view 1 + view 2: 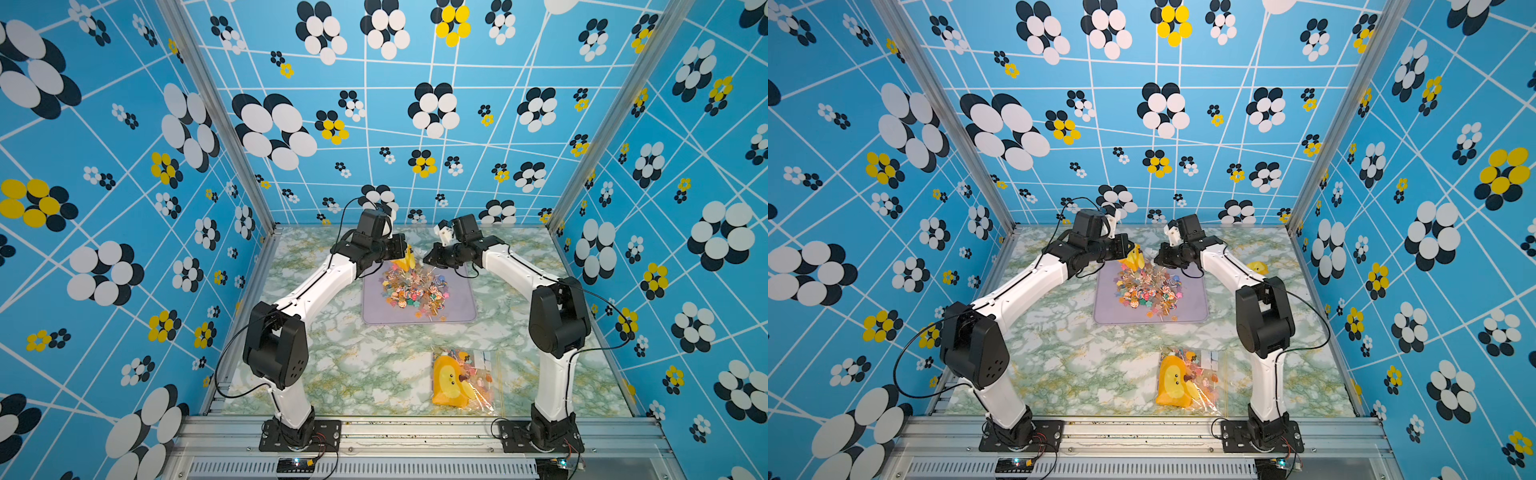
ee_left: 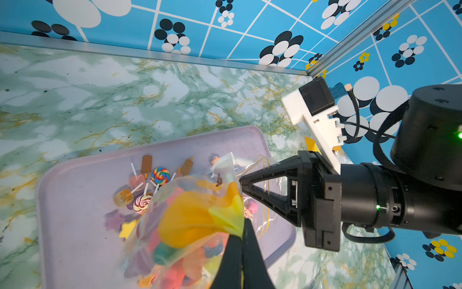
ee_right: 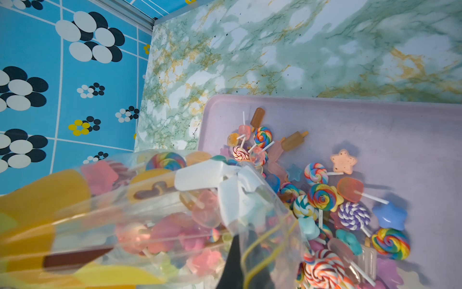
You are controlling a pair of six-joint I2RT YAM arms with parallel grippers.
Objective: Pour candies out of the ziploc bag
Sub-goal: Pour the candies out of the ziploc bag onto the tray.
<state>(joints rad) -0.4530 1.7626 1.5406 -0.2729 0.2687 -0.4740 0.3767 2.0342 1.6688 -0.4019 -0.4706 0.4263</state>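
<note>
Grip: left fingers [image 2: 240, 246] clamped tight on one corner of the bag [image 2: 200, 217]; right fingers [image 2: 247, 185] clamped on its opposite edge. Bag held just above the tray's [image 1: 461, 307] far end. Candies [image 1: 413, 289] heaped on tray; more show through the bag film. Second bag [image 1: 461, 380] lies flat on table [image 1: 353, 365], near front

Left arm [image 1: 320, 282] and right arm [image 1: 509, 259] arched inward; left claw [image 2: 241, 240], right claw [image 2: 242, 184] pinched tight

Multicoloured candies [image 1: 411, 291] heaped on lilac tray [image 1: 457, 309]; clear ziploc bag [image 2: 195, 217] above them.
</note>
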